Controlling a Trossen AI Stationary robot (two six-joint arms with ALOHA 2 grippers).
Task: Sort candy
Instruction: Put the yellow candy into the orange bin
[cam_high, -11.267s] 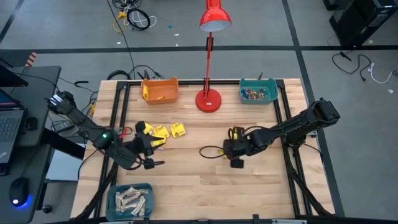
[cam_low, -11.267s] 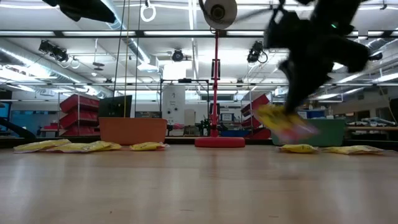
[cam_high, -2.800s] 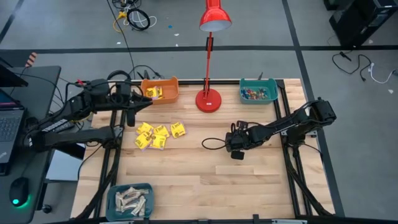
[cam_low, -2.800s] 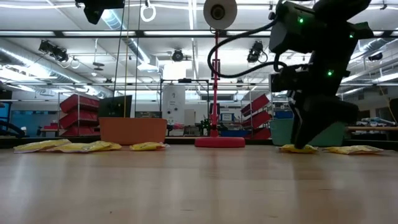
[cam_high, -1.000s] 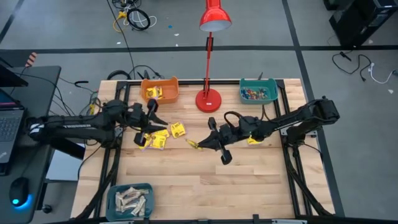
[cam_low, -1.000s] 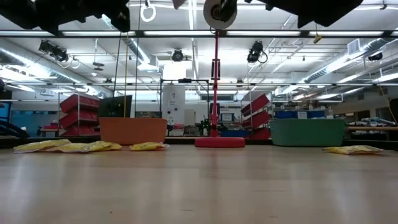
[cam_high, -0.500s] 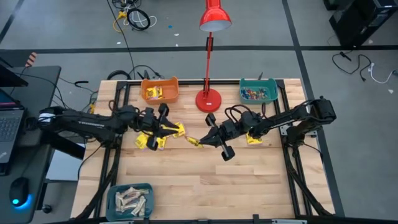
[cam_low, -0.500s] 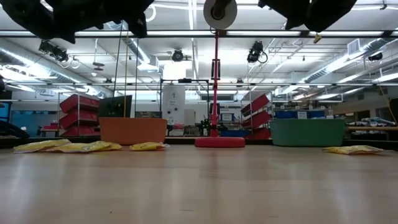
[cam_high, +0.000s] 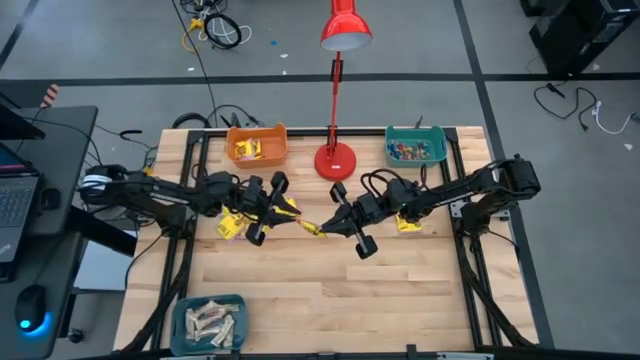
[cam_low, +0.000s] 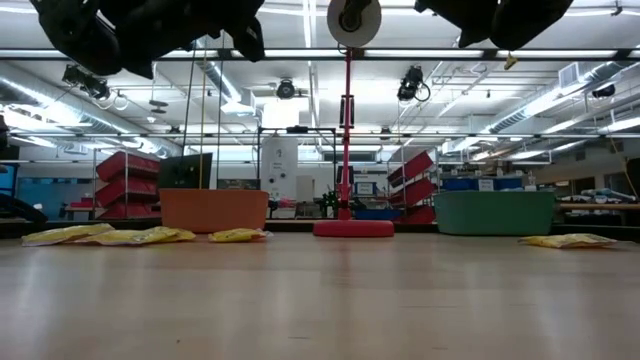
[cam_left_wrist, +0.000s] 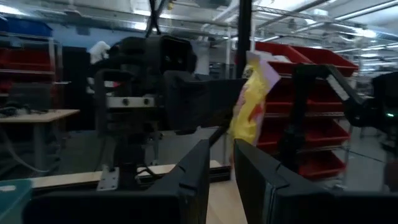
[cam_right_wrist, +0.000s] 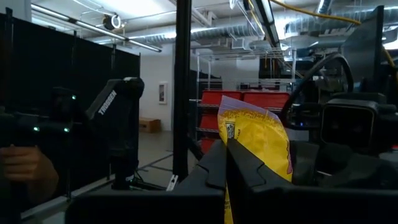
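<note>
Candy (cam_high: 312, 228): my right pincer (cam_high: 323, 229) pinches one yellow packet above mid-tabletop (cam_high: 400, 290). My left pincer (cam_high: 272, 208), slightly spread and empty, faces it from the left.

Both arms reach toward bench centre, raised off it, tools nearly meeting tip to tip. Left arm runs in low from the left edge, stretched almost flat; left tool (cam_high: 268, 208) has its fingers (cam_left_wrist: 193, 180) parted by a narrow gap, nothing between them. Right arm comes from the right edge, elbow bent, wrist pointing left; right tool (cam_high: 327, 226) is clamped tight on a yellow packet (cam_right_wrist: 261, 146). I see both tools facing each other.
</note>
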